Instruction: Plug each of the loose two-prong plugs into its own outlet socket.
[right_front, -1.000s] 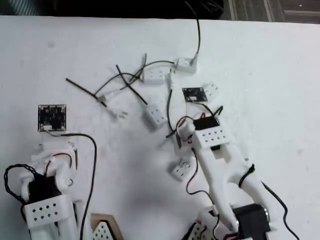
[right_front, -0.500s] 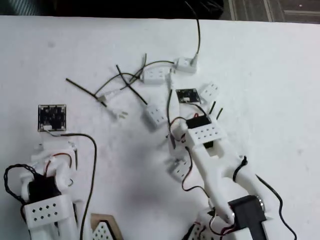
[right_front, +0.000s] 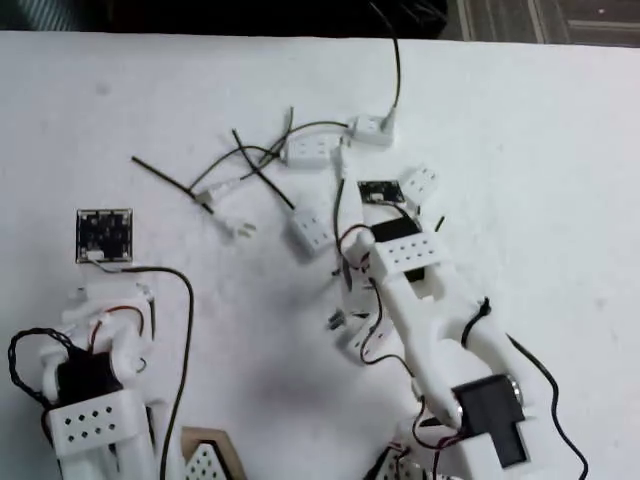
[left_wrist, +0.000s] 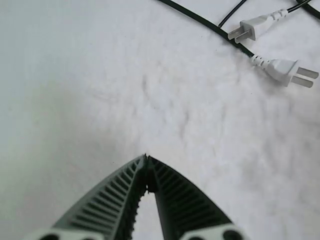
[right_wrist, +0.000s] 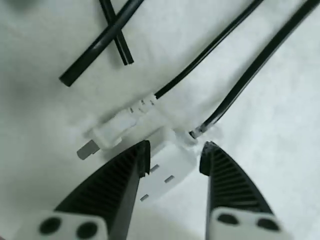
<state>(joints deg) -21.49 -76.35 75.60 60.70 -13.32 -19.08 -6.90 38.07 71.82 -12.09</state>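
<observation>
right tool (right_wrist: 175, 150) spread wide, jaws straddling a white rectangular plastic outlet socket (right_wrist: 167, 172), slotted face up; jaws close to both flanks, contact unclear; my read: it's lined up to clamp the block so it can't skid when a plug gets pushed in, or to reorient it first

white two-prong plastic plug (right_wrist: 111, 132) lies just beside that socket, prongs pointing away from the slots, so not mated; thin black cord (right_wrist: 210, 47) runs off its tail; second black cord (right_wrist: 250, 75) ends at the socket's end, near one jaw; risk: closing could pinch that cord or nudge the plug

left tool (left_wrist: 147, 165) pressed together, holding nothing, over bare white tabletop (left_wrist: 75, 75); one loose white plug (left_wrist: 255, 27) and a second loose white plug (left_wrist: 282, 70) lie well ahead of its tips, unplugged, prongs free; parked there looks deliberate: out of the other arm's way

high view: white right arm (right_front: 430, 320) stretched into the cluster of sockets and cords mid-tabletop; task barely started by my estimate; no seated plug visible in either wrist view
</observation>
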